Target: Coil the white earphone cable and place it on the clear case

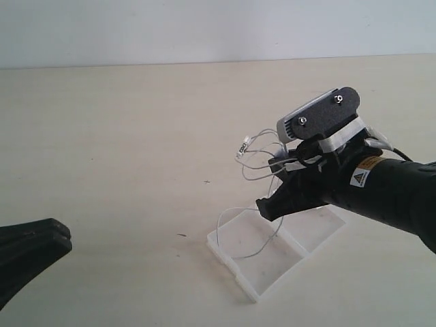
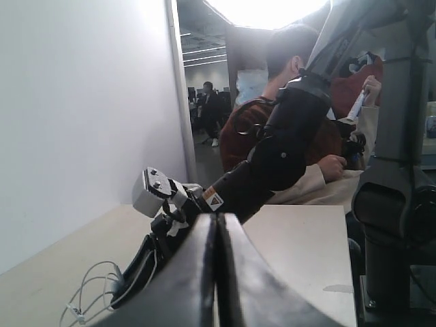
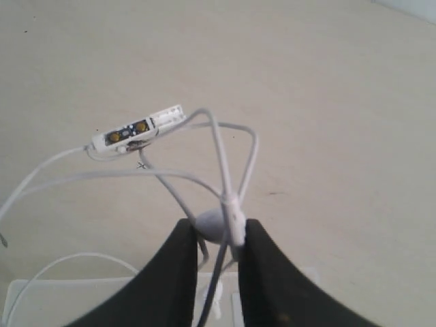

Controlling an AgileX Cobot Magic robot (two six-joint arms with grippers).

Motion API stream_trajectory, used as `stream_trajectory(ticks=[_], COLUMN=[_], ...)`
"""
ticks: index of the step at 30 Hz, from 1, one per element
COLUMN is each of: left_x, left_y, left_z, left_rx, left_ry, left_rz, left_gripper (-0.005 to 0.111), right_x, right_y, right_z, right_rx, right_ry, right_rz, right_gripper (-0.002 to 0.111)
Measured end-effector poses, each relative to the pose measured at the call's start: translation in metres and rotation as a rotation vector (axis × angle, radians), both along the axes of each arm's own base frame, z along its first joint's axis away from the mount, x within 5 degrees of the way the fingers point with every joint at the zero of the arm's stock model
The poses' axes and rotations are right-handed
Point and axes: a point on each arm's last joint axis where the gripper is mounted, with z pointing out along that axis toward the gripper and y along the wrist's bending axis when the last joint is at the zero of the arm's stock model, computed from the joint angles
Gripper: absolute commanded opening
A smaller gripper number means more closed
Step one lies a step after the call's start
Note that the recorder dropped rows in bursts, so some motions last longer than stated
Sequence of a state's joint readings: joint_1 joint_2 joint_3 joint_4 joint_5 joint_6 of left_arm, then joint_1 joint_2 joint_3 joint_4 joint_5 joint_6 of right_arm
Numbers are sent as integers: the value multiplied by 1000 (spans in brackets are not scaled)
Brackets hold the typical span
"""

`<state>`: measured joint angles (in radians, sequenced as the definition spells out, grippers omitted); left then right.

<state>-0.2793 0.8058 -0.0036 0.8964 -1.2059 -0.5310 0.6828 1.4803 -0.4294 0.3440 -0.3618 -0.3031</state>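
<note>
exterior view, items as seen from the room:

- table [image 1: 122,136]: pale beige top, with a plain light wall [image 1: 204,27] behind it.
- clear case [image 1: 310,235]: lies opened flat on the table towards the near right, its two translucent halves side by side. a corner of it also shows low in the right wrist view [image 3: 68,300].
- white earphone cable [image 1: 255,146]: bunched in loose loops and lifted off the table, above and just behind the case. one long strand droops in a curve over the case's left half; whether it touches the plastic i cannot tell.
- inline piece [image 1: 242,146]: small and white, at the outer end of the loops, in the air. in the right wrist view [image 3: 136,129] it shows two small brownish spots.
- right gripper [image 1: 264,206]: black, angled down over the case. its jaws are nearly closed and pinch the cable. the right wrist view [image 3: 216,228] shows several strands [image 3: 225,157] and a rounded white earbud [image 3: 211,223] caught between the two black fingers [image 3: 174,272].
- left gripper [image 1: 61,240]: black, low at the near left edge, well apart from the case and the cable. the left wrist view [image 2: 218,225] shows its jaws pressed together with nothing between them.
- left wrist view, further: the cable's loops [image 2: 85,296] hang by the right arm, and a seated person [image 2: 286,61] is in the background.
</note>
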Motion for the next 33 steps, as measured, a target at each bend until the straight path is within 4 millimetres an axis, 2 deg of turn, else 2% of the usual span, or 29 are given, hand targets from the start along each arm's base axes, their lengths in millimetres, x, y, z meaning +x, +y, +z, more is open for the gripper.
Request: stream_trajectory(ticks=[8, 20, 27, 33], left_x=[0, 0, 0, 0], left_y=[0, 0, 0, 0], left_z=[0, 0, 0, 0], left_rx=[0, 0, 0, 0], left_ry=[0, 0, 0, 0], left_rz=[0, 0, 0, 0], left_gripper=[0, 0, 0, 0], right_x=[0, 4, -9, -10], right_y=[0, 2, -13, -15], right_z=[0, -34, -45, -46], right_rx=[-5, -122, -102, -87], right_ry=[0, 58, 40, 41], right_rz=[5, 34, -22, -38], right_gripper=[0, 0, 0, 0])
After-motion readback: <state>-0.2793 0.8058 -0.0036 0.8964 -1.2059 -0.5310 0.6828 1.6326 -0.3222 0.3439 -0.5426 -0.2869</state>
